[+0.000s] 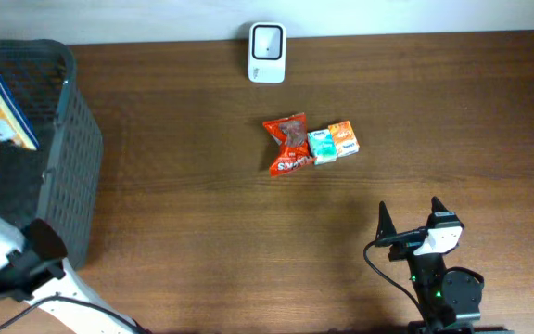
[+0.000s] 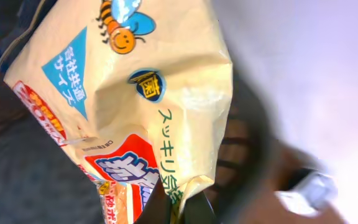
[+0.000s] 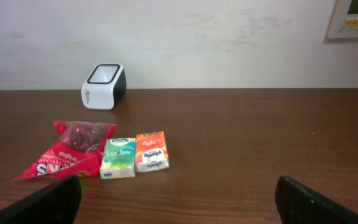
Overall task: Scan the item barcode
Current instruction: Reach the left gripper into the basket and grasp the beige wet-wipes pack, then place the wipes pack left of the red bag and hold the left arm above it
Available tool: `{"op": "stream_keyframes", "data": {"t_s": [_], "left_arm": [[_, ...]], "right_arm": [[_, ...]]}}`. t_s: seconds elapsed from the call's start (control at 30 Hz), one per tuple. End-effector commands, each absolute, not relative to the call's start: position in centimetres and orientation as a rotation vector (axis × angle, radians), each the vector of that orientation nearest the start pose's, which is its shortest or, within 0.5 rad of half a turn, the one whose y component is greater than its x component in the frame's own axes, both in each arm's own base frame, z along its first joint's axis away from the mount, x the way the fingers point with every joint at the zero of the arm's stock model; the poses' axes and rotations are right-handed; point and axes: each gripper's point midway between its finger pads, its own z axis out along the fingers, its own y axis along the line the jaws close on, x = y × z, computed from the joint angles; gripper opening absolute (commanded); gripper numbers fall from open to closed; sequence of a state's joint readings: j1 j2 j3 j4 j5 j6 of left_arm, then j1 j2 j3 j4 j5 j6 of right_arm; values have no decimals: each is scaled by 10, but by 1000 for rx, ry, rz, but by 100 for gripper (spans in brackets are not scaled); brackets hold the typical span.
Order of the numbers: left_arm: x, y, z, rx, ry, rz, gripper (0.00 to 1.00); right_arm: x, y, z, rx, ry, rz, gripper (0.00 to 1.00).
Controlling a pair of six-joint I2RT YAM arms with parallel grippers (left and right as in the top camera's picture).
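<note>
Cream-yellow plastic filled the left wrist view: a printed bag of household goods with a cartoon bee, a blue label and red lettering, seen very close. The left gripper sat at the bottom edge of that view, its dark jaws closed on the lower edge of the bag, which creased where it ran down between them. From overhead, the same bag lay inside the black mesh basket at the left end of the dark wooden table, with only its yellow upper part showing near the basket's far left side. The left arm reached in from the lower left corner, and its gripper itself could not be made out from above. The white scanner stood at the far edge of the table near the middle, well apart from the basket. Nearer the centre lay a red snack packet, a green tissue pack just beside it and an orange tissue pack touching the green one, the three forming a short row. The right gripper hung above the table's near right part, its jaws spread wide and holding nothing, pointing toward the row and the scanner, both well apart from it.
</note>
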State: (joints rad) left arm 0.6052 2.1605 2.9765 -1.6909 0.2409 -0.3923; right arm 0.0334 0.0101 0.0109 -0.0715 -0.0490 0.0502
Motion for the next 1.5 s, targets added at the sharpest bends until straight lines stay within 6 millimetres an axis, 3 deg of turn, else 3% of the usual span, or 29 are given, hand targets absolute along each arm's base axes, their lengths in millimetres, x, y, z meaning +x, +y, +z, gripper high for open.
{"op": "stream_keyframes", "data": {"t_s": [0.0,0.03,0.1,0.13,0.17,0.23,0.3,0.37,0.43,0.53,0.6,0.67,0.7,0.8,0.87,0.9,0.93,1.03,1.07,1.1,1.13,1.17,1.2,1.23,1.27,1.3,1.33,1.4,1.47], "left_arm": [[378,122,464,-590,2031,-505,0],[376,89,477,-456,2028,-564,0],[382,19,482,-178,2068,-641,0],[388,-14,474,-75,2111,-654,0],[396,-30,460,-32,2162,-601,0],[414,-75,391,24,2419,-400,0],[420,-104,317,110,2643,-164,0],[430,-123,246,111,2754,31,0],[440,-122,179,-12,2752,265,0],[447,-132,105,-17,2715,291,0],[449,-141,75,0,2691,245,0],[446,-156,67,134,2715,158,0],[447,-164,67,294,2705,130,0],[450,-169,68,595,2651,166,0],[442,-190,66,816,2622,20,3],[444,-187,66,806,2619,48,45],[445,-184,66,800,2618,77,68],[454,-178,84,676,2614,119,73],[463,-182,120,625,2559,96,75],[466,-183,145,612,2521,83,72],[467,-184,177,549,2479,55,58],[466,-183,198,481,2452,24,52],[463,-184,214,406,2434,-27,40],[458,-193,215,407,2446,-105,30],[451,-207,210,451,2467,-213,27],[445,-224,201,498,2488,-325,8],[444,-233,184,507,2516,-351,0],[443,-252,138,423,2625,-381,5],[440,-265,101,462,2684,-366,0]], "right_arm": [[245,17,157,-23,1645,109,98],[245,18,157,-24,1645,109,98],[245,18,157,-24,1645,109,98],[245,17,157,-23,1645,109,98],[245,18,157,-24,1645,109,98],[245,17,157,-23,1645,109,98],[245,18,157,-24,1645,109,98],[245,18,157,-24,1645,109,98],[245,18,157,-24,1645,109,98],[245,17,157,-23,1645,109,98],[245,17,157,-23,1645,109,98],[245,18,157,-24,1645,109,98],[245,17,157,-23,1645,109,98],[245,17,157,-23,1645,109,98],[245,18,157,-24,1645,109,98],[245,18,157,-24,1645,109,98],[245,18,157,-24,1645,109,98],[245,18,157,-24,1645,109,98],[245,17,157,-23,1645,109,99],[245,17,157,-23,1645,109,98],[245,17,157,-23,1645,109,98],[245,17,157,-23,1645,109,98],[245,17,157,-23,1645,109,98],[245,17,157,-23,1645,109,98],[245,17,157,-23,1645,109,98],[245,18,157,-24,1645,109,99],[245,18,157,-24,1645,109,98],[245,17,157,-23,1645,109,98],[245,17,157,-23,1645,109,98]]}}
